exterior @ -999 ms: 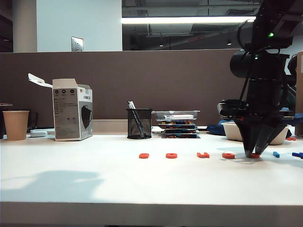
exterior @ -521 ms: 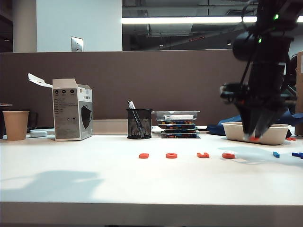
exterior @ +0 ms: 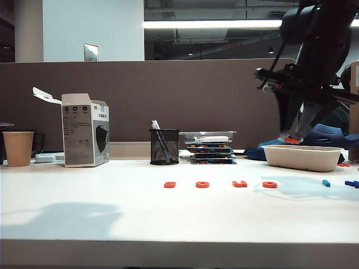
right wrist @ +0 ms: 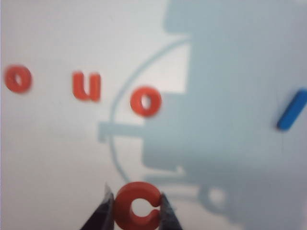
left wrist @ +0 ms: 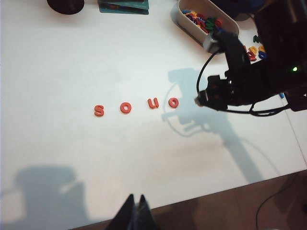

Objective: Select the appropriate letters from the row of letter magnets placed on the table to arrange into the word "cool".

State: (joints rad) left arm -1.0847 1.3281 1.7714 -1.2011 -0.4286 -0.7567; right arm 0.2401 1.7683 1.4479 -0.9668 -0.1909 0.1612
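My right gripper (exterior: 291,138) hangs high above the right end of the white table (exterior: 112,224), in front of the beige tray. It is shut on an orange-red C (right wrist: 136,206), one of the appropriate letters, pinched between both fingers (right wrist: 103,213). Below it the letter magnets lie in a row: an S (exterior: 169,184), a ring (exterior: 202,184), a U (exterior: 240,184) and a second ring (exterior: 270,184). A light-blue bar (exterior: 326,182) lies further right, also seen from the right wrist (right wrist: 291,109). My left gripper (left wrist: 135,200) is shut and empty over the table's front edge.
A beige tray (exterior: 303,158) of spare letters stands behind the row at the right. A mesh pen holder (exterior: 165,146), stacked trays (exterior: 210,147), a white box (exterior: 84,130) and a paper cup (exterior: 18,148) line the back. Darker blue pieces (exterior: 352,183) lie at the far right.
My right gripper has lifted off the table at the right end of the row, carrying the orange-red C up in front of the tray. The left arm has not moved.
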